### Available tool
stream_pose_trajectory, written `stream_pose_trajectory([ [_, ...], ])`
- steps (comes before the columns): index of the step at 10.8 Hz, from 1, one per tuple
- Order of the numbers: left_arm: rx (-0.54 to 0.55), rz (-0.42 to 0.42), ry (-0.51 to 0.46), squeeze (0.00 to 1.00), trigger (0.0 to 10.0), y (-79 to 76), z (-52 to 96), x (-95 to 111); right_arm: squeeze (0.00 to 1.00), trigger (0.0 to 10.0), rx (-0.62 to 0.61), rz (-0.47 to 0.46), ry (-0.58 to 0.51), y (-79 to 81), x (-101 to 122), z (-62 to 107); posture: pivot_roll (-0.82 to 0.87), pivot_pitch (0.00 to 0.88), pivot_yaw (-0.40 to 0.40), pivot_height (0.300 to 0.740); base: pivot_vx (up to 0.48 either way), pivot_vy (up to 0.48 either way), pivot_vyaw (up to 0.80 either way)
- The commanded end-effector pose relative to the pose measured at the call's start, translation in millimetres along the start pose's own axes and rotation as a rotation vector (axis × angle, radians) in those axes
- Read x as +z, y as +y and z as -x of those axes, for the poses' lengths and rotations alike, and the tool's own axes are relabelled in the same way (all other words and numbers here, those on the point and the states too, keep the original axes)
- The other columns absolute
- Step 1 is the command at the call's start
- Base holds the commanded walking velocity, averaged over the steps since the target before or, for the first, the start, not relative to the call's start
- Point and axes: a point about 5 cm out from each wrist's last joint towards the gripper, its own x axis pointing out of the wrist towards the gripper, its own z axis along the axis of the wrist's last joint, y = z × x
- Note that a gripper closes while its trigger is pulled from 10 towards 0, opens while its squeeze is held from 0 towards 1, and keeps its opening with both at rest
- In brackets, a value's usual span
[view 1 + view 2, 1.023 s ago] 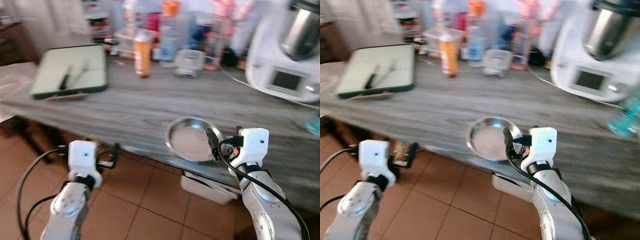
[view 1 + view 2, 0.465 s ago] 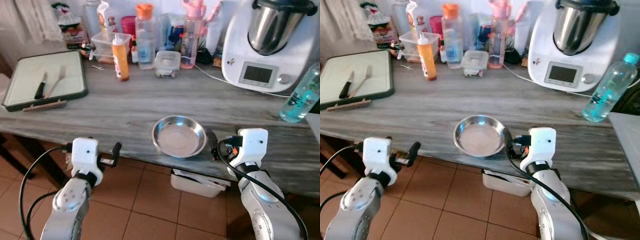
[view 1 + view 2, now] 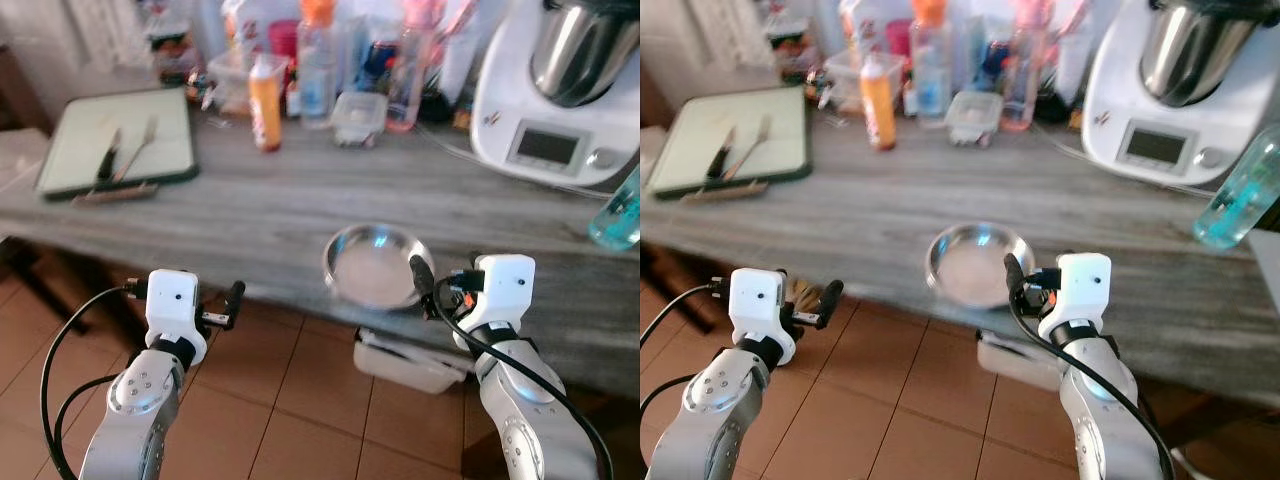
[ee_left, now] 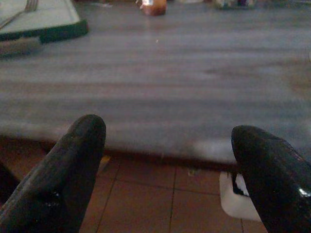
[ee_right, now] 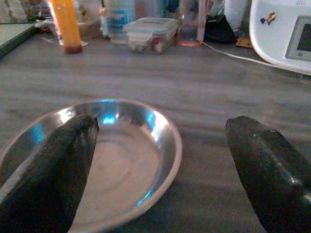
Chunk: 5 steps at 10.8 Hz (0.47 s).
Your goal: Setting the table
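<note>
The right gripper [image 3: 1012, 272] hangs at the near edge of the table [image 3: 260, 215], its two black fingers spread wide and holding nothing; in the right wrist view one finger [image 5: 46, 170] overlaps the rim of the steel bowl [image 5: 104, 155] while the other stands off to the bowl's far side, over bare wood. Whether any finger touches the rim cannot be told. The bowl sits upright and empty near the table's front edge, just ahead of this gripper (a placement consistent with a dish set down at a diner's position, judging from the task). The left gripper [image 3: 234, 300] is held just in front of and slightly above the table edge, over the tiled floor [image 3: 290, 400], fingers likewise spread and empty; its wrist view looks across bare tabletop toward the tray. That tray [image 3: 70, 150], well apart at the far left, carries a knife [image 3: 108, 160] and a fork [image 3: 138, 145] lying side by side, presumably staged for laying out next. Along the back stand an orange bottle [image 3: 265, 100], a lidded container [image 3: 358, 115] and a white kitchen machine [image 3: 560, 110], clear of the working area. A white bin [image 3: 410, 365] sits under the table.
</note>
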Motion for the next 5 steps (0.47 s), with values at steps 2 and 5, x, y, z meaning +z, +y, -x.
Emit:
stream_pose_trajectory([
  [2,0.003,0.006,0.018,0.0,10.0,2.2,0.4,-1.7,0.0,10.0,-0.021,0.0,-0.001,-3.5,-0.1,0.6,0.02,0.041,0.021,0.74,-0.317,0.0,0.0],
  [5,-0.001,0.01,0.026,0.0,10.0,0.7,1.4,-1.5,0.0,10.0,-0.026,-0.004,0.0,-3.6,-0.5,1.2,0.02,0.046,0.025,0.74,-0.336,0.0,0.0],
])
